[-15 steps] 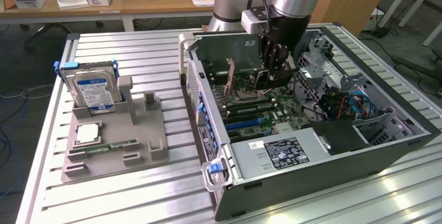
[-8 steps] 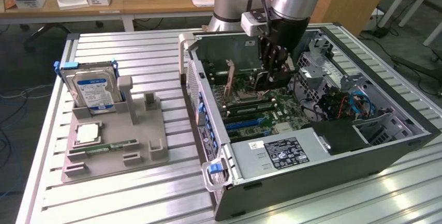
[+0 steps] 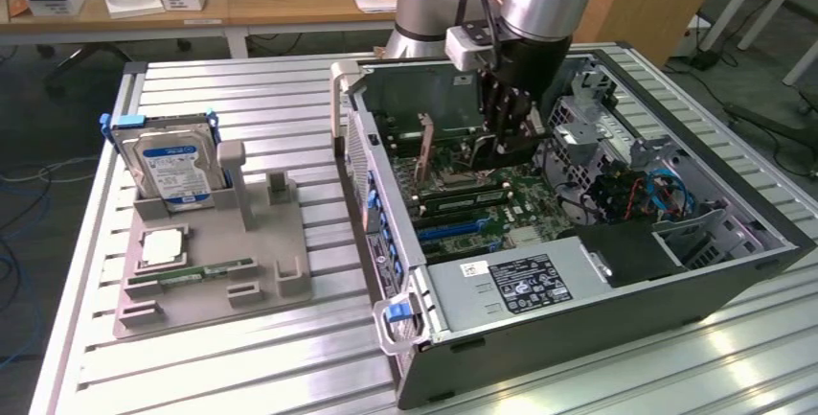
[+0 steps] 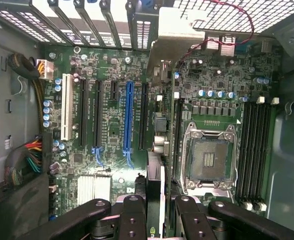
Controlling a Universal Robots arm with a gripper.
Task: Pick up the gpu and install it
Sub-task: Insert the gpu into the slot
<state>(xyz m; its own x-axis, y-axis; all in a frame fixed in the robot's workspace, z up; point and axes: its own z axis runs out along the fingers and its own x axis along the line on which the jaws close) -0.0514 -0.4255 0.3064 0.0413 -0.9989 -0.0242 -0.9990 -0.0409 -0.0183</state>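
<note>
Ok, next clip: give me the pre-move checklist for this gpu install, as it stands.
1. Grip: ok, hand shut on the gpu, seen edge-on.
2. Position: ok, gpu over the motherboard inside the open case.
3. Alignment with a slot, or seating: cannot tell.
4. Other parts out of the way: ok, hard drive and memory stick sit on the holder outside the case.

Green motherboard (image 4: 216, 75), blue slot (image 4: 129, 117), white slot (image 4: 66, 114), black gripper (image 4: 159, 201), dark silver-bracketed gpu (image 4: 155, 170)
</note>
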